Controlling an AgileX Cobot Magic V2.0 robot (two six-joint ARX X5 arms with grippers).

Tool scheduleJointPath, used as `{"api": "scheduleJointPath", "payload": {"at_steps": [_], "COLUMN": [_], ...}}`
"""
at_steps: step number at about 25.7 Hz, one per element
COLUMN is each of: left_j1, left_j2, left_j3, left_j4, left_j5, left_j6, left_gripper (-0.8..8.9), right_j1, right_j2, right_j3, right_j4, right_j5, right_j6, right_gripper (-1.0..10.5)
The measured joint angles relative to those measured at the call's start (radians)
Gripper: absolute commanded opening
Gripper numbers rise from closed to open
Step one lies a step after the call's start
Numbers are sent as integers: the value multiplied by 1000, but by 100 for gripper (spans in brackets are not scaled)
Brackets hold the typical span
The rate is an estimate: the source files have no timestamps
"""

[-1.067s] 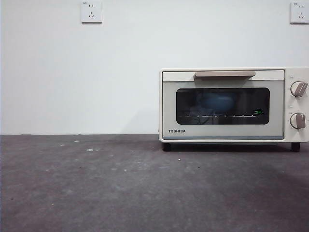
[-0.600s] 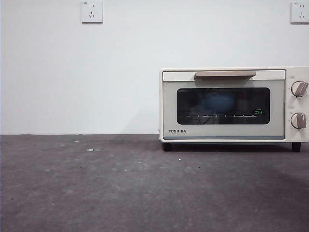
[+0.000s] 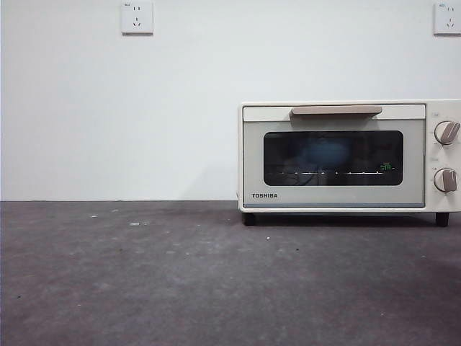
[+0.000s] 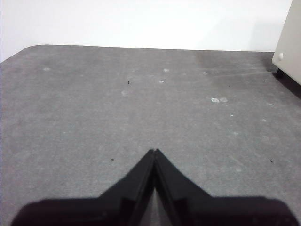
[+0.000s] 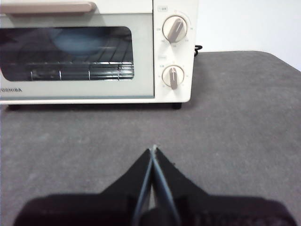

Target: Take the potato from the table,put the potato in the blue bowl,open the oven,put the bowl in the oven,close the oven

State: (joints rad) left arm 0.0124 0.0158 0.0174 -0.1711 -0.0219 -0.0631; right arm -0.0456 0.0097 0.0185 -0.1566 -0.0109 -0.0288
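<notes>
The oven (image 3: 349, 157) stands shut on the worktop (image 3: 180, 274), the bowl (image 3: 325, 151) dimly visible behind its glass. Right gripper (image 5: 153, 149), jaws closed and empty, faces the oven. Left gripper (image 4: 154, 151), jaws closed, is over bare worktop.

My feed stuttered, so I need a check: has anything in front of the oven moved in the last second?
Nothing visibly changed. The oven stands in the same spot with its door shut, and the blue bowl shows dimly behind the glass as before. The table in front looks the same. Both end effectors, left and right, are shut and hold nothing.
</notes>
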Motion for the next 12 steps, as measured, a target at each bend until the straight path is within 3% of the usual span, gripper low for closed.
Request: {"api": "scheduleJointPath", "payload": {"at_steps": [12], "left_j1": [0], "left_j2": [0], "left_j3": [0], "left_j4": [0], "left_j5": [0], "left_j6": [0], "left_gripper": [-4], "right_j1": [0], "right_j2": [0], "right_j3": [0], "right_j4": [-26], "right_j5": [14], "right_j6": [-8], "right_gripper": [0]}}
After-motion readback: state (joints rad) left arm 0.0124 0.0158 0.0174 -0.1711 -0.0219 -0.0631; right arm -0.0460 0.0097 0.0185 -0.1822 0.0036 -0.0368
